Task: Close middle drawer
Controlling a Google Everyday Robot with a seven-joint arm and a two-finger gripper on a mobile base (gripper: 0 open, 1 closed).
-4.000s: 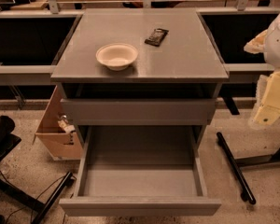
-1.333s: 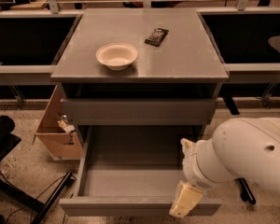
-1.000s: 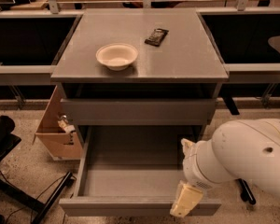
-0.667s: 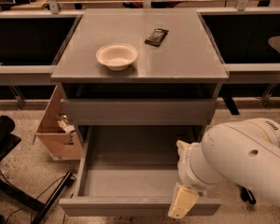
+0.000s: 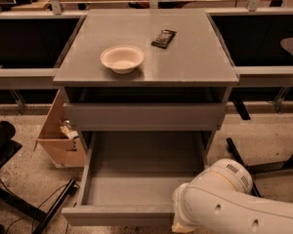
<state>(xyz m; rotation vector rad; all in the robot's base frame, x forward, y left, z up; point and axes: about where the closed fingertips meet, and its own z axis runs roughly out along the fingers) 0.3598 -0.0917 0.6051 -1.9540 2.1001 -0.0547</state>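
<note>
The middle drawer (image 5: 136,179) is pulled far out of the grey cabinet. Its long grey tray is empty, and its flat front panel (image 5: 117,215) lies near the bottom of the camera view. My white arm (image 5: 234,204) comes in from the lower right. My gripper (image 5: 181,224) is at the right part of the drawer's front panel, mostly cut off by the bottom edge of the view. A shut drawer front (image 5: 144,116) sits above the open drawer.
On the cabinet top (image 5: 195,62) stand a white bowl (image 5: 122,58) and a dark flat packet (image 5: 164,38). A cardboard box (image 5: 58,135) stands on the floor left of the cabinet. Black chair legs (image 5: 249,165) are at the right and black stand legs (image 5: 34,208) at the lower left.
My arm swung in from the far right and has sunk lower and a little left against the drawer's front panel. The drawer has not visibly moved.
</note>
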